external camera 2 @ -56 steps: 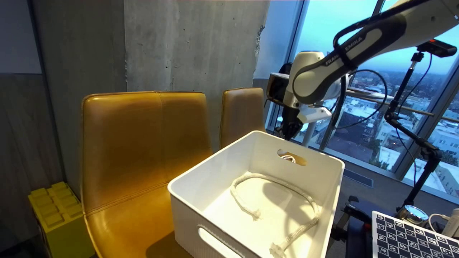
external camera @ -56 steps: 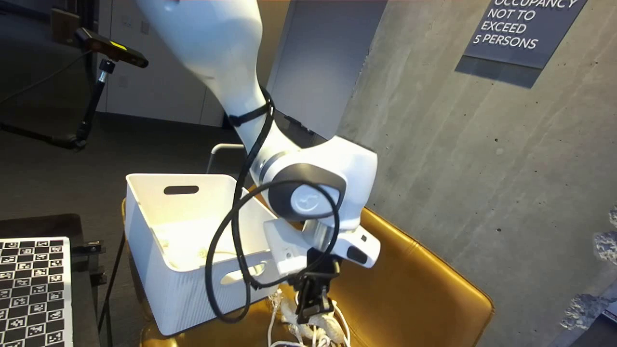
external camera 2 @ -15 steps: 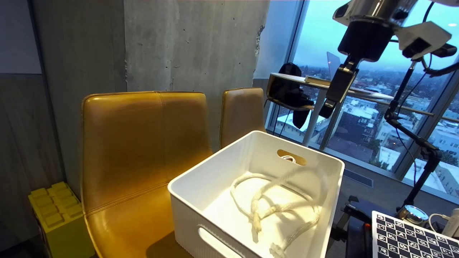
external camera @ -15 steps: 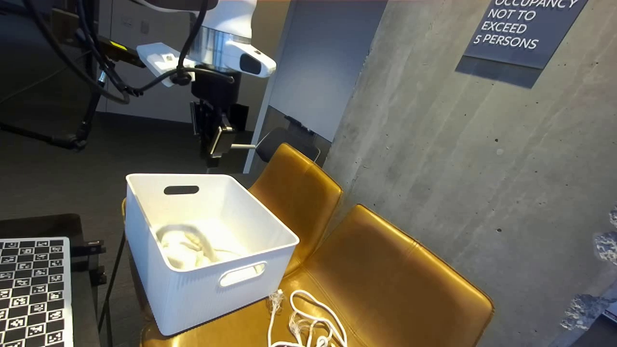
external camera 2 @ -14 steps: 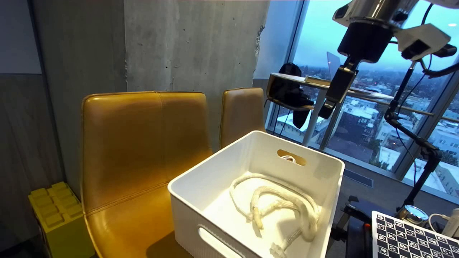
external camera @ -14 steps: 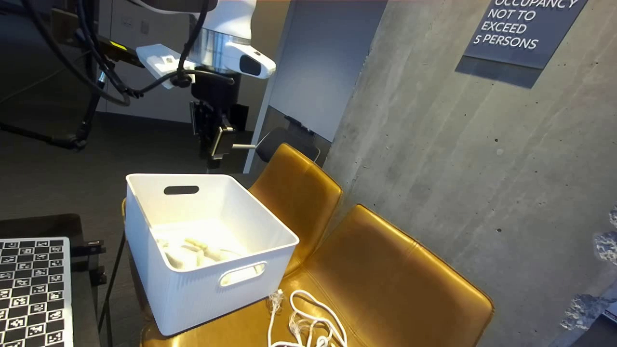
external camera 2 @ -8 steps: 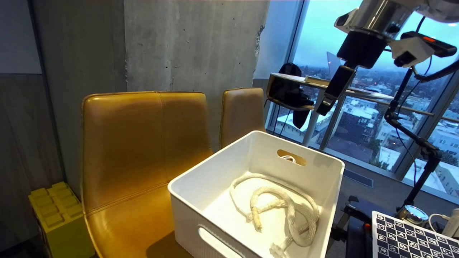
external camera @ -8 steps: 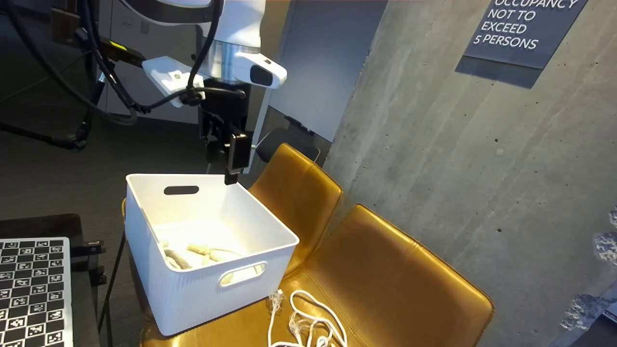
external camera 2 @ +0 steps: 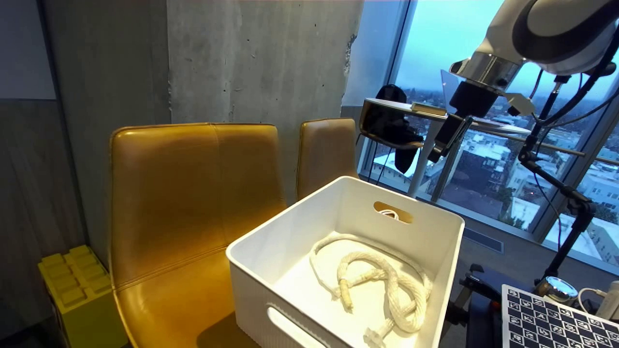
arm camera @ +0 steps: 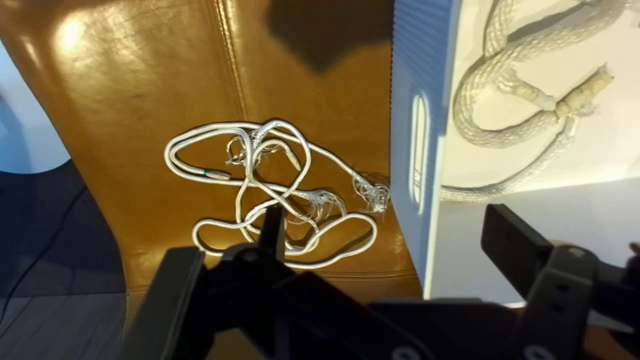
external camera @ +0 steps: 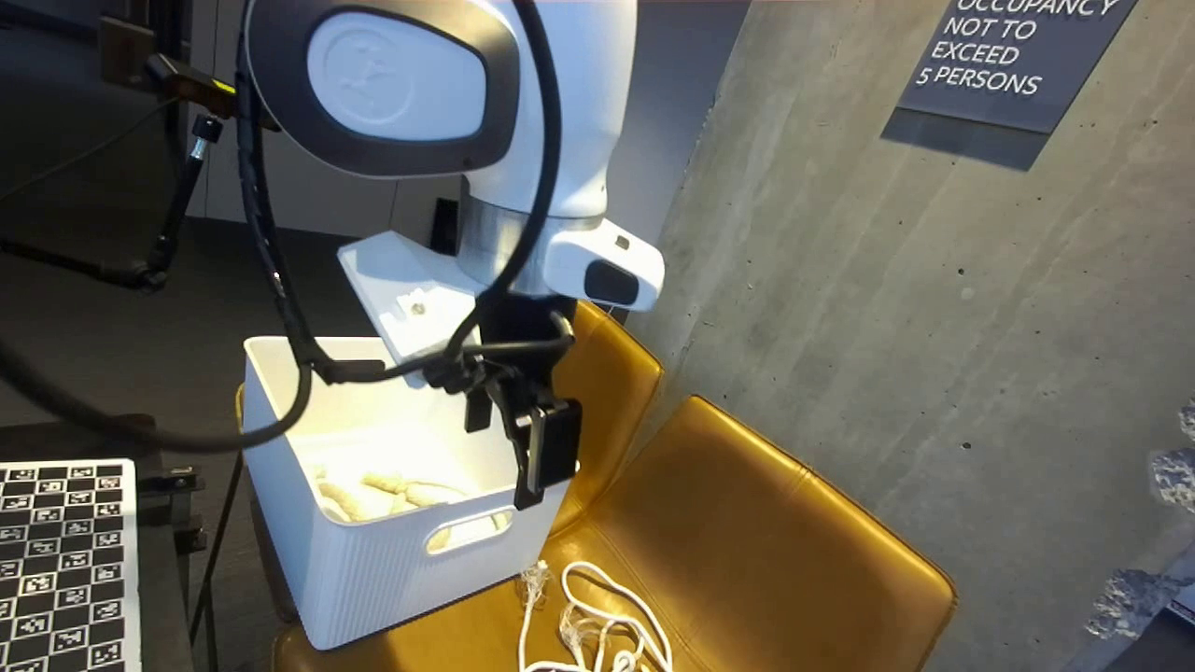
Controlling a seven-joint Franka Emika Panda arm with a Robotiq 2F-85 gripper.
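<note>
Some thick rope is lying in loops on the bottom of the white bin in an exterior view, and that bit of the work seems done. In an exterior view, thin white cord is lying in a tangle outside the bin, on the gold-brown chair, so that bit seems left. In the wrist view, the gripper is holding nothing: its fingers are standing wide apart, one showing over the cord and one over the bin.
</note>
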